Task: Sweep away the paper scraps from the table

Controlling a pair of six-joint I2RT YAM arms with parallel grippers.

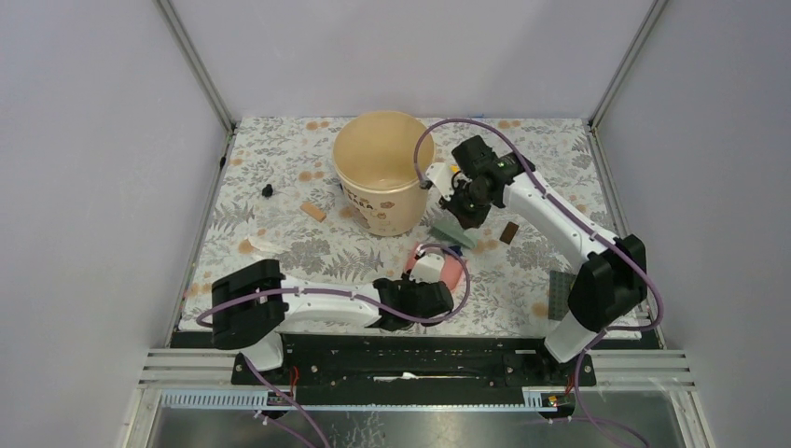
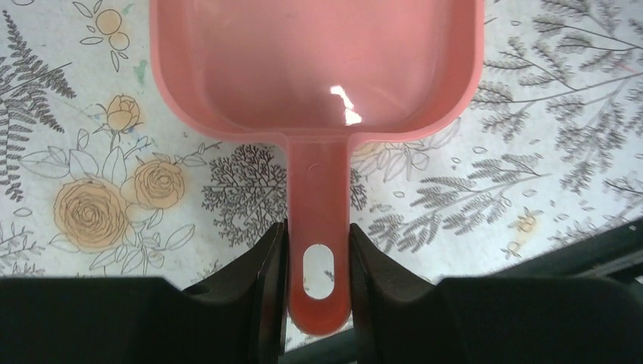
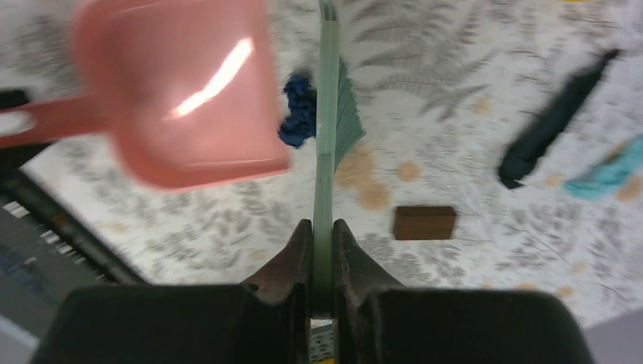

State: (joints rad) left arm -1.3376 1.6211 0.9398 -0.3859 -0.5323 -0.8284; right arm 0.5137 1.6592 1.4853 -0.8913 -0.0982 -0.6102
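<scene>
My left gripper is shut on the handle of the pink dustpan, which lies flat on the flower-printed table; the pan looks empty in the left wrist view. My right gripper is shut on the thin handle of a green brush, bristles down on the table. A dark blue paper scrap lies between the brush and the dustpan's open edge. A small black scrap lies far left on the table.
A large tan bucket stands behind the dustpan. A brown block lies right of the brush; a dark strip and a teal bit lie beyond. A tan block is left of the bucket. A dark grey baseplate is at the near right.
</scene>
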